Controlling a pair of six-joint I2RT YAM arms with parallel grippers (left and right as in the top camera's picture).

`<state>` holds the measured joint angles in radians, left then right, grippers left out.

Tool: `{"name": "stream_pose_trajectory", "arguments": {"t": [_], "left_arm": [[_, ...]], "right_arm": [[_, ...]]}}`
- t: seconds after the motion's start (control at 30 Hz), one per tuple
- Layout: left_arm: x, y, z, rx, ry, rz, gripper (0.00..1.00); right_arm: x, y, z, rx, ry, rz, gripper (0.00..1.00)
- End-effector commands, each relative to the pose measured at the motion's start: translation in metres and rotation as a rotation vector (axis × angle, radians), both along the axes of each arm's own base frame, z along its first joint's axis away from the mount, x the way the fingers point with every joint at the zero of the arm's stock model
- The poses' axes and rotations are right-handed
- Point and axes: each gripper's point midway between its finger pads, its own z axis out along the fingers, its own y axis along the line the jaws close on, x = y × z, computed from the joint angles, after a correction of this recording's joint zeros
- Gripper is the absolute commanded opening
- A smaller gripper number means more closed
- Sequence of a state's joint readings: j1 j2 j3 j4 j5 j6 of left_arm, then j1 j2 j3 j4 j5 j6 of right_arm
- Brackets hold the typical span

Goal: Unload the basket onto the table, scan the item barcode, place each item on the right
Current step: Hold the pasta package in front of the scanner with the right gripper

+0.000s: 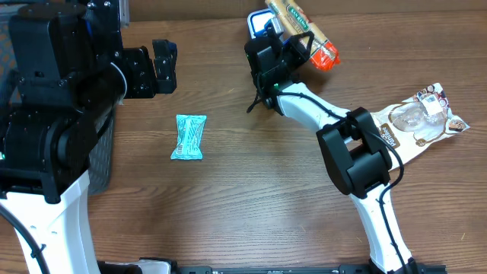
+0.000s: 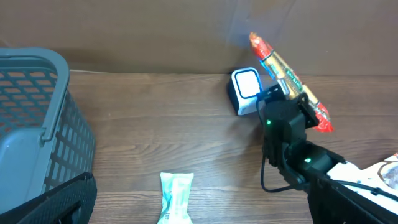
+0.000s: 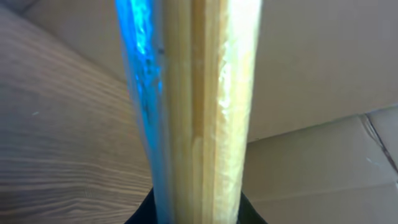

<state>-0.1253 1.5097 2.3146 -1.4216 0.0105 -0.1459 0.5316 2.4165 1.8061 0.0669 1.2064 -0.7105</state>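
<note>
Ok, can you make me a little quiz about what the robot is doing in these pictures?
1. True or false: the right gripper is holding the long yellow packet up near the scanner.
2. Which thing lies by itself on the table? A) a red cup B) the teal packet C) a banana
3. Fill in the missing word: the left gripper is ____ and holds nothing.

Key: 1 true; 2 B; 3 open.
</note>
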Motion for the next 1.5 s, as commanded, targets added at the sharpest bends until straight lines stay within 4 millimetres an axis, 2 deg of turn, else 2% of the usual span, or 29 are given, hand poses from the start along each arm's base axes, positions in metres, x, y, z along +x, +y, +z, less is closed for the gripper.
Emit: {"name": "stream_pose_trajectory", "arguments": {"t": [0.0, 0.23, 0.4, 0.5, 0.6, 0.7, 0.8, 1.03, 1.13, 1.47], "left_arm": [[0.003, 0.001, -0.002, 0.022, 0.001, -0.005, 1.00], [0.003, 0.001, -0.002, 0.022, 0.002, -0.005, 1.00], [0.003, 0.001, -0.002, 0.022, 0.002, -0.005, 1.00], [0.003, 0.001, -0.002, 0.022, 0.002, -0.005, 1.00], [0.003, 0.001, -0.002, 0.022, 0.002, -0.005, 1.00], [0.003, 0.001, -0.002, 0.022, 0.002, -0.004, 1.00], [0.003, 0.001, -0.002, 0.022, 0.002, -0.005, 1.00], [0.003, 0.001, -0.002, 0.022, 0.002, -0.005, 1.00], [0.003, 0.001, -0.002, 0.022, 0.002, -0.005, 0.99], [0.003, 0.001, -0.002, 0.022, 0.002, -0.005, 1.00]], "right_arm": [[0.005, 0.002, 0.025, 0.057, -0.086, -0.009, 0.04], [0.012, 0.010, 0.003, 0.001, 0.006, 0.062, 0.04], [0.014, 0.002, -0.020, -0.071, 0.082, 0.057, 0.04], [0.014, -0.011, -0.019, -0.106, 0.092, 0.013, 0.04], [0.014, -0.023, -0.006, -0.114, 0.040, -0.048, 0.04], [0.015, -0.029, 0.008, -0.130, -0.002, -0.084, 0.04], [0.014, -0.030, 0.014, -0.125, -0.028, -0.098, 0.04], [0.016, -0.031, 0.002, -0.129, -0.013, -0.092, 0.04], [0.018, -0.042, -0.016, -0.149, 0.020, -0.109, 0.04], [0.020, -0.044, -0.018, -0.148, 0.022, -0.109, 0.04]]}}
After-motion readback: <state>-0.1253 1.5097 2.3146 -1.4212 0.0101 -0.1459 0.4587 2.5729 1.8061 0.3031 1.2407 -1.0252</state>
